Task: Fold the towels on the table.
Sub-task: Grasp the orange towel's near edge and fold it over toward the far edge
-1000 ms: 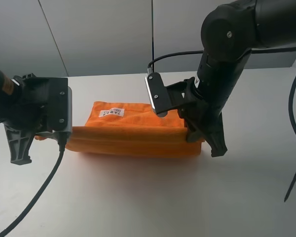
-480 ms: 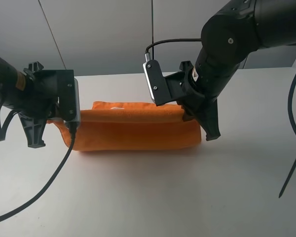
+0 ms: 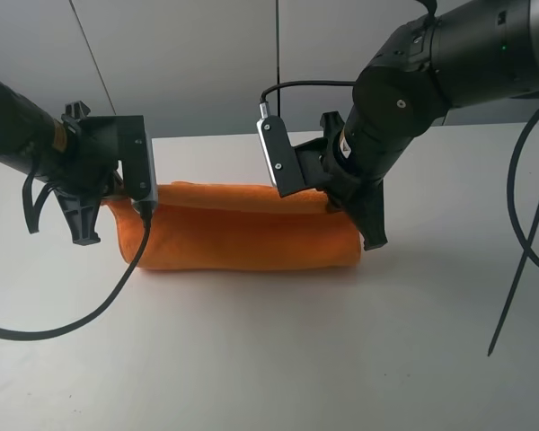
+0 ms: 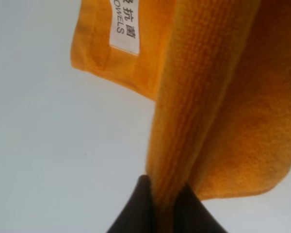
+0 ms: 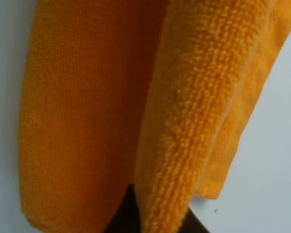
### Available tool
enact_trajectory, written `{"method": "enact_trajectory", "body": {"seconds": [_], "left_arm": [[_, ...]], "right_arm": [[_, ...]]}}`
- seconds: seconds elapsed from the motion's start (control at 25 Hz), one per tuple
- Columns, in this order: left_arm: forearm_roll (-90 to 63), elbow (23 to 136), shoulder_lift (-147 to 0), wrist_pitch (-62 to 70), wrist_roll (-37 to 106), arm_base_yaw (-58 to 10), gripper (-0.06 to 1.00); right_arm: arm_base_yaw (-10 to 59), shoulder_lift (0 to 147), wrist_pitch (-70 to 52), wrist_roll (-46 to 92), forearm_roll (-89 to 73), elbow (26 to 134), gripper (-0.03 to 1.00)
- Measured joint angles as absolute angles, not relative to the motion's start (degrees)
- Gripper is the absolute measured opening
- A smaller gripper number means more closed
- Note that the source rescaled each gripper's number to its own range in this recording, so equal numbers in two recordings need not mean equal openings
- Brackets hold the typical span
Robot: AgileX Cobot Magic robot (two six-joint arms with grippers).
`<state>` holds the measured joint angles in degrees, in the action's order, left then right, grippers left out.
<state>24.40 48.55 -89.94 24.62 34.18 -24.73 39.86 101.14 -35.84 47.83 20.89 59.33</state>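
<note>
The bright orange towel (image 3: 242, 238) lies across the middle of the white table (image 3: 269, 359), doubled over, with its upper layer held up along the back. My left gripper (image 3: 113, 196) is shut on the towel's left end, my right gripper (image 3: 335, 203) on its right end. In the left wrist view the dark fingertips (image 4: 144, 206) pinch a thick fold of the towel (image 4: 208, 97), and the white label (image 4: 124, 29) shows on the layer beneath. In the right wrist view, the right gripper (image 5: 157, 221) clamps a fold of the towel (image 5: 87, 97).
Black cables hang from both arms, one looping over the table at the front left (image 3: 81, 319), another at the far right (image 3: 512, 278). A grey wall (image 3: 207, 63) stands behind the table's far edge.
Both grippers have carried the held towel edge toward the back. The folded layer now covers the white label in the high view.
</note>
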Motion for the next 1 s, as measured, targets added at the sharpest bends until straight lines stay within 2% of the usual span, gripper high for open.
{"method": "enact_trajectory", "body": {"seconds": [0.6, 1.0], "left_arm": [[29.1, 56.8, -100.8, 21.8, 33.3, -24.6, 0.0], [36.0, 61.0, -107.2, 18.5, 25.9, -24.6, 0.0]], "right_arm": [[39.1, 105.4, -31.3, 32.4, 39.3, 59.3, 0.0], [33.1, 106.6, -24.1, 29.2, 39.8, 59.3, 0.0]]}}
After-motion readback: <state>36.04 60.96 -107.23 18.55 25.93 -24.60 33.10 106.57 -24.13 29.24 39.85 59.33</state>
